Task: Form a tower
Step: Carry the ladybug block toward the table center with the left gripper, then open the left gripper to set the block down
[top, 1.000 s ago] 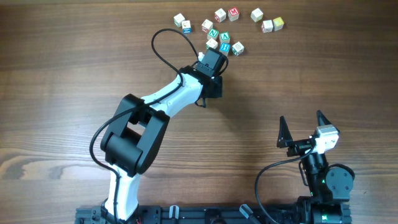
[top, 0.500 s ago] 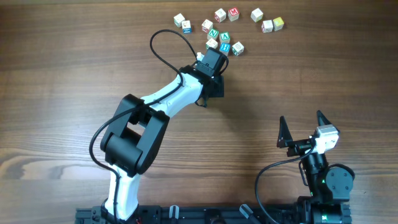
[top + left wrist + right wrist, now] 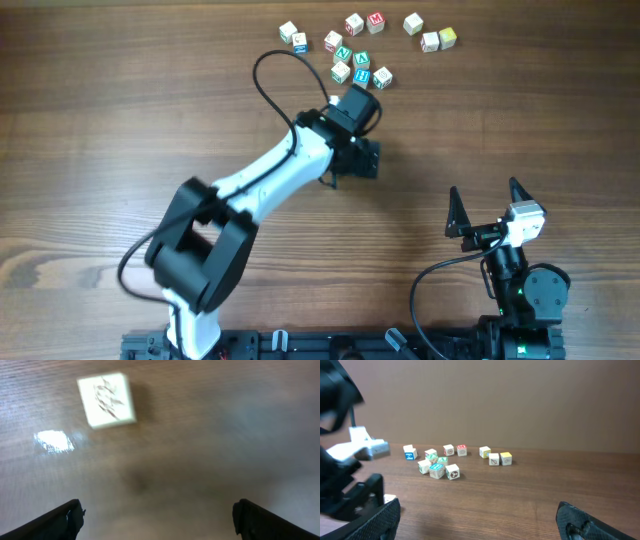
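— What is nearest to you?
— My right pincer (image 3: 484, 190), held at five o'clock well above the table (image 3: 120, 150), close to my base. Its fingers are spread as wide as they go, with nothing between them.
— And the left one?
— My left arm (image 3: 270, 175) reaches up toward twelve o'clock. My left pincer (image 3: 156, 506) hangs over bare wood, fingers far apart, gripping nothing. In its wrist view a pale cube (image 3: 106, 400) with a scribbled drawing on top lies ahead at eleven o'clock, clear of both fingers. That picture is blurred.
— Where is the tower?
— Beyond the left pincer, at twelve o'clock, the letter cubes (image 3: 362, 75) lie in a loose cluster. A few more are strung out behind them toward one o'clock. I can tell from my right wrist view that no cube sits on another, so there is no tower in that cluster.
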Motion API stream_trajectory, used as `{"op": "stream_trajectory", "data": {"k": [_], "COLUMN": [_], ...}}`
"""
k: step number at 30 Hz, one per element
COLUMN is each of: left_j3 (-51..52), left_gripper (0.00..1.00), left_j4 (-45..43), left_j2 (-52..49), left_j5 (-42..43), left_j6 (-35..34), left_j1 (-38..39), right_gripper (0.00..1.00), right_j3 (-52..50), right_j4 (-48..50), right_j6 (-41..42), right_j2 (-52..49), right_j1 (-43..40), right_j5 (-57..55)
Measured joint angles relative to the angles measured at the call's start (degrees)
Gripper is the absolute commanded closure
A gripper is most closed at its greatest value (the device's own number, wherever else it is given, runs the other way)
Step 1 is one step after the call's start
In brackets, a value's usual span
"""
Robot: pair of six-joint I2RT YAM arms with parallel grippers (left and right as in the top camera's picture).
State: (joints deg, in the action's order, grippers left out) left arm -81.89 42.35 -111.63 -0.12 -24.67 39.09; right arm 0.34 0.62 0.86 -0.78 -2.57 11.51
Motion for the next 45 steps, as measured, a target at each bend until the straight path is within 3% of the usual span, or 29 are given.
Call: {"op": "stream_trajectory", "data": {"k": [5,14,19,29,45], "left_j3": [0.0,0.0,0.0,0.0,4.15], "left_gripper": [0.0,0.0,0.0,0.0,0.0], "left_j4": [7.69,14.69,16.0,24.68,25.24], "left_j2": [6.56,15.47,23.52,39.15,46.23], "left_j5": [-1.33,-3.8,-4.57,-5.64,-6.56], "left_j6": [0.79,1.03,1.03,1.01,-0.85], "left_j1": [3.58,2.73,-1.22,-18.53,-20.0], "right_gripper": [0.0,0.0,0.0,0.0,0.0], "right_j3": [0.0,0.0,0.0,0.0,0.0], "right_j4": [0.0,0.0,0.0,0.0,0.0], "right_j6": [0.0,0.0,0.0,0.0,0.0], "right_j2": [0.0,0.0,0.0,0.0,0.0], "right_j1": [0.0,0.0,0.0,0.0,0.0], "right_j5": [0.0,-0.02,-0.02,-0.02,0.0]}}
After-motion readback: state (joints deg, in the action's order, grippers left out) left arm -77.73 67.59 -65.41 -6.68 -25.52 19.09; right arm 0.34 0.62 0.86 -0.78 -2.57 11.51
